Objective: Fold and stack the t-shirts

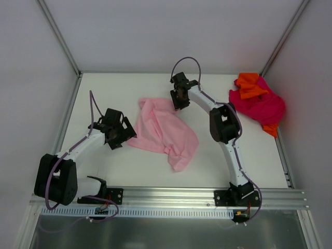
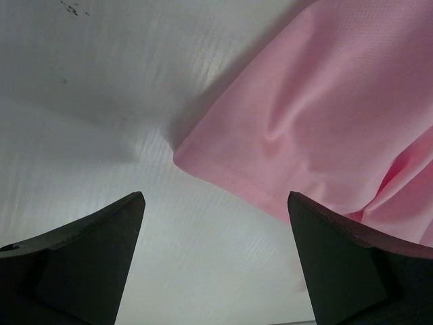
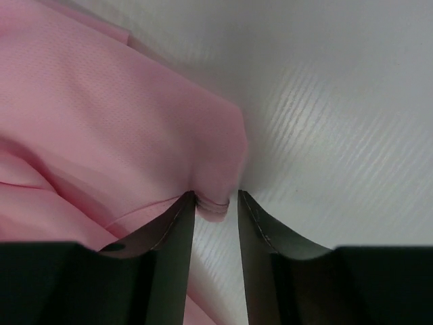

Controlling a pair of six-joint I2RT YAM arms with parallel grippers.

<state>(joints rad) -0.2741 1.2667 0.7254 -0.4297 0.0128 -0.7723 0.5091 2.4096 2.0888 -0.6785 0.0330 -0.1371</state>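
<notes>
A white table [image 1: 104,161] with a finely ribbed surface is enclosed by pale wall panels [image 1: 171,31] at its left, far and right edges. One slanted metal strut [image 1: 58,33] is fitted at the far left corner and a second strut [image 1: 285,36] at the far right corner. An aluminium rail [image 1: 171,194] is mounted along the near edge, a white slotted strip [image 1: 171,211] is set just in front of it, and small dark specks [image 2: 71,8] are seen on the table surface in the left wrist view.

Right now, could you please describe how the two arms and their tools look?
The left arm and right arm have white links, black joint housings and a looping purple cable. The left tool and right tool are black, with two wedge-shaped fingers.
</notes>
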